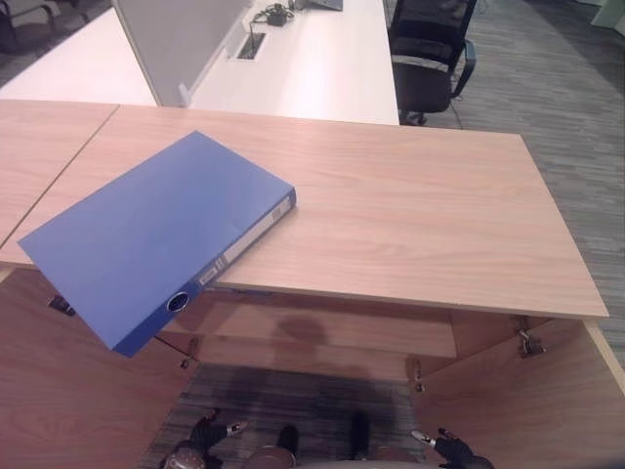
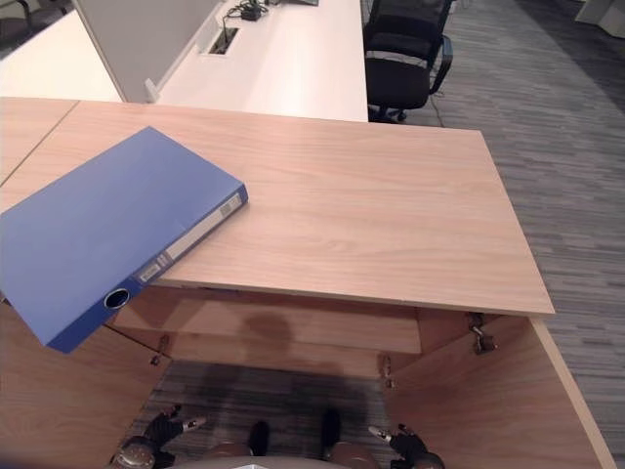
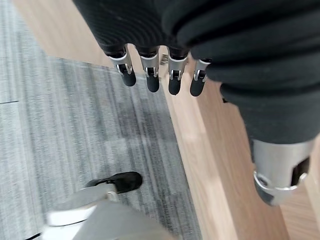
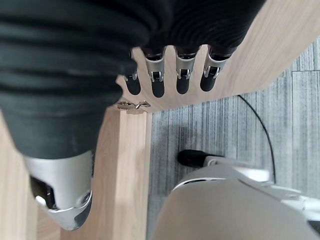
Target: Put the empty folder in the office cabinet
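A blue ring-binder folder point(image 1: 156, 234) lies flat on the wooden cabinet top point(image 1: 410, 215) at its left front. Its spine corner with the round finger hole sticks out over the front edge. Below the top the cabinet stands open, with a shelf point(image 1: 332, 332) showing inside. My left hand point(image 1: 200, 435) hangs low in front of the cabinet, open, its fingers point(image 3: 150, 80) straight and holding nothing. My right hand point(image 1: 454, 451) hangs low on the other side, also open, its fingers point(image 4: 157, 82) relaxed beside the right door's edge. Both hands are well below the folder and apart from it.
The left cabinet door point(image 1: 59, 391) and the right cabinet door point(image 1: 527, 401) are swung out towards me. Behind the cabinet are a white desk point(image 1: 303, 59), a grey partition point(image 1: 176, 39) and a black office chair point(image 1: 430, 59). Grey carpet point(image 1: 576, 127) lies to the right.
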Tool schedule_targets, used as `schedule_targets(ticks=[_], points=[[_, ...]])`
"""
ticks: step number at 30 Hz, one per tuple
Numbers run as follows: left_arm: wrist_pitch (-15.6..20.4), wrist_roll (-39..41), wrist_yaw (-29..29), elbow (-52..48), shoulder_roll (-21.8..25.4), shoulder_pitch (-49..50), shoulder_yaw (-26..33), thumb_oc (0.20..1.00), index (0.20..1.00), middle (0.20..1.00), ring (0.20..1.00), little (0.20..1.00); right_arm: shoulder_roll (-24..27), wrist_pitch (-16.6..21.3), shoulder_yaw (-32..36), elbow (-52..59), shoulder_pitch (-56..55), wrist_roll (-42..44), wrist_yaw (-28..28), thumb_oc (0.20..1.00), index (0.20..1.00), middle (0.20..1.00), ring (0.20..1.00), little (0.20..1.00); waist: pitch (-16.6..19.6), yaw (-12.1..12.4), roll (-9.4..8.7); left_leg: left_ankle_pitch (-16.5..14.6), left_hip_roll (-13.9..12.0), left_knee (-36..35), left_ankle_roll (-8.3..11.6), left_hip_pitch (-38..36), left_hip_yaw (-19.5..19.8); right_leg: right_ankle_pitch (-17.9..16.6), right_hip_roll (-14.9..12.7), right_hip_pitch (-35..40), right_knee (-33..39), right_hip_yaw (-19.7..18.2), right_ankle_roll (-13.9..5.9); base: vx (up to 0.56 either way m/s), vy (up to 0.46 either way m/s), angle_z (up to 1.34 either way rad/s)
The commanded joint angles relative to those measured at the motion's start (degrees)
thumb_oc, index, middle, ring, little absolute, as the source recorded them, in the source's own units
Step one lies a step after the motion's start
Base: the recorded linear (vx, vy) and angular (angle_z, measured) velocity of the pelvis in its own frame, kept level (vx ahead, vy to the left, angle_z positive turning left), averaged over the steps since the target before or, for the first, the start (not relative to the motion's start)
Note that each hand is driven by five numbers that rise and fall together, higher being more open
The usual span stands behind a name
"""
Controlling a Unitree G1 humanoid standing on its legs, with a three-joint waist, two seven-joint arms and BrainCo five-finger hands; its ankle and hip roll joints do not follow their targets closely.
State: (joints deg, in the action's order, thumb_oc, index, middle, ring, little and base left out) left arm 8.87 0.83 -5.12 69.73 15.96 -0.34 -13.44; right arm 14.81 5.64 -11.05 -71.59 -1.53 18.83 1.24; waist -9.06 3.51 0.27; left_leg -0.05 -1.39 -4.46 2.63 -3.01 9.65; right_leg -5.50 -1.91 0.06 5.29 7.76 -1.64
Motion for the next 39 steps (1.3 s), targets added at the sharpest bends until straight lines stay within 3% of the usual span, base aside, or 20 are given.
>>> schedule_targets(ticks=[1,2,3,6,8,9,10,11,13,14,15,21,24,27,28,32,35,39], points=[[0.74,1.24,-0.03,1.30,0.58,-4.46,-0.60,1.000,1.000,1.000,1.000,1.000,2.31,0.66,0.36,1.33,1.70,-0.31,0.80,1.000,1.000,1.000,1.000,1.000,-3.33,-0.37,-1.92,4.50,-3.03,7.47,5.22,9.80,-5.18,7.50,-3.78,5.14,-1.43,-2.06,-3.97,-0.30,0.028,0.34],[0.81,0.73,0.25,0.56,0.23,-4.72,-1.29,1.000,1.000,1.000,1.000,1.000,3.43,0.46,0.89,1.05,2.52,-0.40,0.97,1.000,1.000,1.000,1.000,1.000,-3.72,-1.48,-2.46,2.59,-4.11,10.93,5.42,9.93,-8.35,6.88,-5.13,3.22,-2.57,-1.51,-3.75,-0.30,0.052,0.31],[0.84,0.40,0.29,0.29,0.10,-4.57,-1.48,1.000,1.000,1.000,1.000,1.000,3.82,0.38,1.23,0.75,2.61,-0.38,0.97,1.000,1.000,1.000,1.000,1.000,-3.59,-1.80,-2.59,1.29,-4.54,12.16,5.49,9.07,-8.53,6.56,-5.53,2.41,-2.99,-1.49,-3.72,-0.22,0.061,0.30],[0.97,-0.07,0.37,0.17,-0.35,-4.17,-1.69,1.000,1.000,1.000,1.000,1.000,4.62,0.28,2.50,-0.56,2.42,-0.38,0.80,1.000,1.000,1.000,1.000,1.000,-2.74,-3.01,-2.42,0.08,-6.47,15.64,6.20,5.28,-5.25,5.39,-6.59,1.00,-3.46,-1.33,-4.03,-0.13,0.113,0.41],[0.97,0.00,0.31,0.03,-0.46,-4.09,-1.62,1.000,1.000,1.000,1.000,1.000,4.80,0.23,2.72,-0.81,2.30,-0.40,0.71,1.000,1.000,1.000,1.000,1.000,-2.40,-3.59,-2.17,0.24,-7.24,16.07,6.43,3.93,-4.45,4.85,-6.83,0.52,-3.39,-1.28,-4.27,-0.05,0.164,0.18],[0.99,-0.20,0.32,0.11,-0.76,-3.84,-1.68,1.000,1.000,1.000,1.000,1.000,4.55,0.01,2.68,-1.32,1.85,-0.61,0.51,1.000,1.000,1.000,1.000,1.000,-1.36,-4.78,-1.21,-0.43,-9.28,14.31,6.92,0.38,-4.33,4.18,-6.94,-0.52,-3.24,-1.13,-5.02,-0.09,0.370,0.08],[0.77,-0.18,0.67,-0.34,-0.91,-3.39,-1.53,1.000,1.000,1.000,1.000,1.000,4.60,-0.48,3.11,-2.42,0.97,-1.00,0.18,1.000,1.000,1.000,1.000,1.000,-0.88,-5.35,-0.46,-2.31,-9.91,10.37,6.44,-1.88,-6.66,3.43,-7.18,-1.29,-3.63,-1.28,-5.76,-0.06,0.304,0.06],[0.77,-0.18,0.67,-0.34,-0.91,-3.39,-1.54,1.000,1.000,1.000,1.000,1.000,4.60,-0.48,3.11,-2.42,0.96,-1.00,0.18,1.000,1.000,1.000,1.000,1.000,-0.90,-5.31,-0.46,-2.31,-9.91,10.34,6.44,-1.92,-6.70,3.43,-7.17,-1.29,-3.64,-1.31,-5.76,-0.04,0.212,0.08],[0.68,-1.16,1.04,-0.32,-1.10,-3.16,-2.15,1.000,1.000,1.000,1.000,1.000,4.14,-0.92,3.89,-3.19,0.87,-1.54,0.28,1.000,1.000,1.000,1.000,1.000,-0.73,-5.42,-0.46,-5.56,-8.26,6.84,5.13,-3.10,-8.58,1.86,-8.31,-2.96,-4.57,-2.14,-6.91,-0.10,0.223,0.07],[0.69,-1.16,1.04,-0.30,-1.10,-3.18,-2.16,1.000,1.000,1.000,1.000,1.000,4.14,-0.92,3.91,-3.19,0.87,-1.54,0.28,1.000,1.000,1.000,1.000,1.000,-0.70,-5.34,-0.49,-5.59,-8.22,6.89,5.09,-3.07,-8.65,1.86,-8.35,-3.04,-4.61,-2.22,-6.94,-0.18,0.329,-0.18],[0.72,-1.68,1.28,-0.20,-0.78,-3.32,-2.51,1.000,1.000,1.000,1.000,1.000,3.49,-1.05,4.33,-2.94,0.90,-1.10,0.29,1.000,1.000,1.000,1.000,1.000,-1.12,-5.43,-0.94,-6.69,-6.34,7.02,3.94,-2.75,-8.69,0.63,-9.72,-4.51,-5.53,-3.16,-7.86,-0.14,0.238,-0.22],[0.67,-1.45,1.19,0.95,0.82,-3.72,-1.32,1.000,1.000,1.000,1.000,1.000,0.97,-1.37,3.94,-1.96,1.02,-0.68,-0.08,1.000,1.000,1.000,1.000,1.000,-2.65,-5.03,-2.40,-8.18,-2.36,6.79,1.17,-2.71,-9.92,-1.30,-12.54,-7.30,-7.53,-4.29,-10.13,-0.13,0.210,-0.03],[0.62,-1.38,0.88,1.77,1.45,-3.77,-0.81,1.000,1.000,1.000,1.000,1.000,0.15,-1.45,3.48,-1.82,1.64,-0.70,-0.03,1.000,1.000,1.000,1.000,1.000,-4.20,-4.77,-2.39,-7.99,-1.57,7.33,0.20,-2.30,-10.72,-2.01,-13.05,-9.10,-10.11,-3.76,-11.21,-0.15,0.185,-0.19],[0.59,-1.38,0.93,1.85,1.74,-3.90,-0.80,1.000,1.000,1.000,1.000,1.000,0.05,-1.42,3.31,-1.60,1.75,-0.70,0.00,1.000,1.000,1.000,1.000,1.000,-4.61,-4.55,-2.22,-7.64,-1.32,7.69,-0.27,-1.62,-11.01,-1.22,-12.68,-9.45,-11.63,-3.50,-11.20,-0.12,0.096,-0.22],[0.48,-1.33,1.33,2.06,2.03,-3.58,-0.69,1.000,1.000,1.000,1.000,1.000,0.10,-1.18,3.31,-1.35,1.53,-0.44,0.04,1.000,1.000,1.000,1.000,1.000,-4.27,-3.83,-1.53,-6.18,-0.64,7.89,-1.52,0.32,-11.68,2.06,-11.14,-7.56,-15.96,-3.53,-9.91,-0.18,0.152,-0.13],[0.50,-1.69,1.65,2.62,1.59,-2.71,-0.46,1.000,1.000,1.000,1.000,1.000,-0.02,-0.77,3.25,-1.94,0.87,-0.59,0.15,1.000,1.000,1.000,1.000,1.000,-1.35,-2.29,-1.43,-4.56,0.08,6.10,-1.94,1.08,-12.96,5.66,-9.74,-2.17,-15.63,-3.33,-8.85,-0.08,0.101,-0.14],[0.59,-1.38,1.60,2.63,1.30,-2.38,-0.27,1.000,1.000,1.000,1.000,1.000,-0.08,-0.86,3.16,-2.28,0.47,-0.72,0.06,1.000,1.000,1.000,1.000,1.000,-0.31,-2.39,-1.72,-4.12,0.25,4.41,-1.75,0.13,-13.37,5.48,-9.26,-1.26,-13.30,-5.76,-8.94,0.06,-0.029,-0.07],[0.71,-1.16,1.34,2.62,0.77,-2.32,-0.28,1.000,1.000,1.000,1.000,1.000,-0.05,-0.94,2.97,-2.36,0.57,-0.96,0.26,1.000,1.000,1.000,1.000,1.000,0.19,-2.03,-1.91,-4.03,-0.08,4.09,-1.35,-0.26,-14.16,4.79,-10.08,0.37,-9.37,-4.46,-9.01,0.03,-0.067,-0.15]])
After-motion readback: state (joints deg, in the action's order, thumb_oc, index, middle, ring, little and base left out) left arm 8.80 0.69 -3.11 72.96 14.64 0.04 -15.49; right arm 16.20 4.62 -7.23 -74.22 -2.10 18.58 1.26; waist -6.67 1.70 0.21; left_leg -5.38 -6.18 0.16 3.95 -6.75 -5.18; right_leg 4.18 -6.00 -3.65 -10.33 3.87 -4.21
